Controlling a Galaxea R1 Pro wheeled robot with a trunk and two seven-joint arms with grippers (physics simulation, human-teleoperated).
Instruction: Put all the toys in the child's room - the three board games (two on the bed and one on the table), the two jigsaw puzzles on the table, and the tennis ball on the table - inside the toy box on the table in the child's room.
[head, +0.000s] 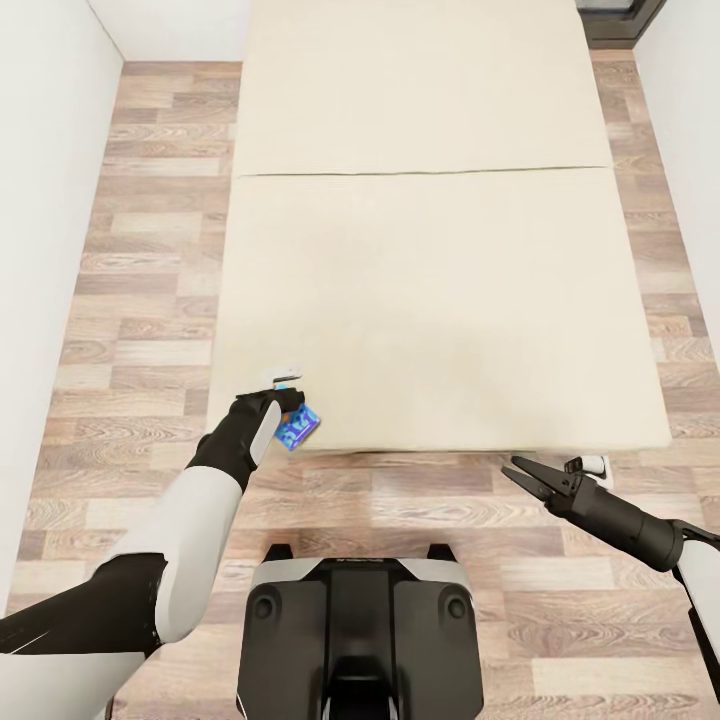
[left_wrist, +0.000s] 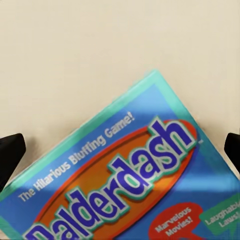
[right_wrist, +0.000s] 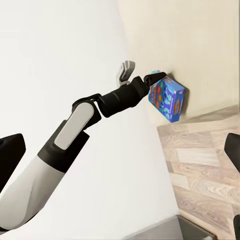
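Balderdash is the name on the light-blue board game (head: 298, 428), and it sits at the near left corner of the bed (head: 440, 300), right under the left claw (head: 283, 400). In the left wrist view the box (left_wrist: 135, 180) lies tilted on the cream cover, its long axis running slantwise between the two dark fingertips (left_wrist: 10, 155), which stand apart on either side of it (spread wide, touching nothing as far as I can tell). So the box lies straight ahead of that claw. The right claw (head: 525, 476) hangs over the wood floor (head: 130, 300) past the bed's near edge, well apart from the game, jaws parted and empty. Readable print: "The Hilarious Bluffing Game!", "Marvelous Movies!", and a cut-off "Laughable Laws". The left arm is plainly the nearer one.
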